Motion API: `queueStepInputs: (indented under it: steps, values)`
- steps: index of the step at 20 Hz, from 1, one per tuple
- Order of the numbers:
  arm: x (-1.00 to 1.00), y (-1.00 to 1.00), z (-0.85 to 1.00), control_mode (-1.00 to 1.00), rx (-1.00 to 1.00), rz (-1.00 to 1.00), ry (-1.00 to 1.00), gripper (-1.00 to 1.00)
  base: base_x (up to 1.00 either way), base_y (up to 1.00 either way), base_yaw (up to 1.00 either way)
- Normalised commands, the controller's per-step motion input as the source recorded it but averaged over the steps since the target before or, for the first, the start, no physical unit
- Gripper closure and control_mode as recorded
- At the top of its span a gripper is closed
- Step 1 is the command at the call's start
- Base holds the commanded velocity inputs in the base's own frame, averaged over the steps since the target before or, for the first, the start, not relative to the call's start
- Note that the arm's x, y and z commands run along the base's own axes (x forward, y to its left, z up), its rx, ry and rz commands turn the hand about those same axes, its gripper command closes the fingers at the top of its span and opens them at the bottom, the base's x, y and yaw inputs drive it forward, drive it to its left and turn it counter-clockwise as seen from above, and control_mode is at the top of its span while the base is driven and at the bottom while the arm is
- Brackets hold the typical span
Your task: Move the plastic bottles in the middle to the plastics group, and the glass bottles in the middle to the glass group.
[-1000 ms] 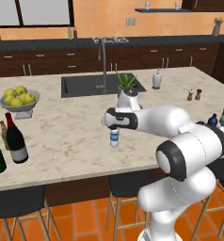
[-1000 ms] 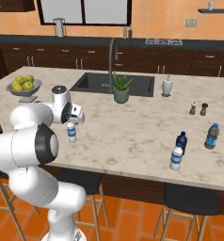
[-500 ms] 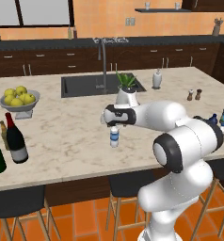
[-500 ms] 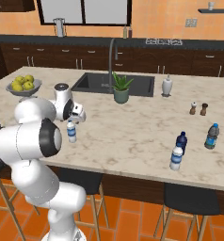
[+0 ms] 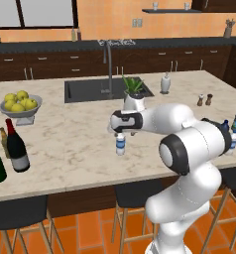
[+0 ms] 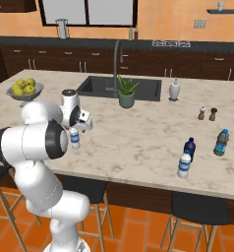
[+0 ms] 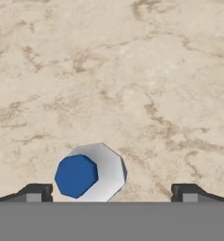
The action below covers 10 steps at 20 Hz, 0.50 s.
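No writing can be read on any label. The small clear plastic bottle with a blue cap and pale label [image 5: 120,145] stands upright on the beige marble table [image 5: 65,149], long axis vertical, just under the tool [image 7: 112,193]. From the hand view its blue cap faces the camera, nearer the left finger, and the tool's fingers stand wide apart, holding nothing. The tall dark wine bottle with a red top and grey-white label [image 5: 16,153] stands upright near the table's left edge.

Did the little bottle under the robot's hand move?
No. The small clear bottle stands at the same spot on the counter, in front of the potted plant.
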Motion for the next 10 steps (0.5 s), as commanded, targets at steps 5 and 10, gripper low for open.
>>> queueStepInputs:
  steps: [5,10]
  values:
    - [0.00,0.00,0.00,-1.00,0.00,0.02,0.03,-1.00,0.00,0.00,0.00]
    - [0.01,0.03,0.00,-1.00,-0.01,0.10,0.02,-1.00,0.00,0.00,0.00]
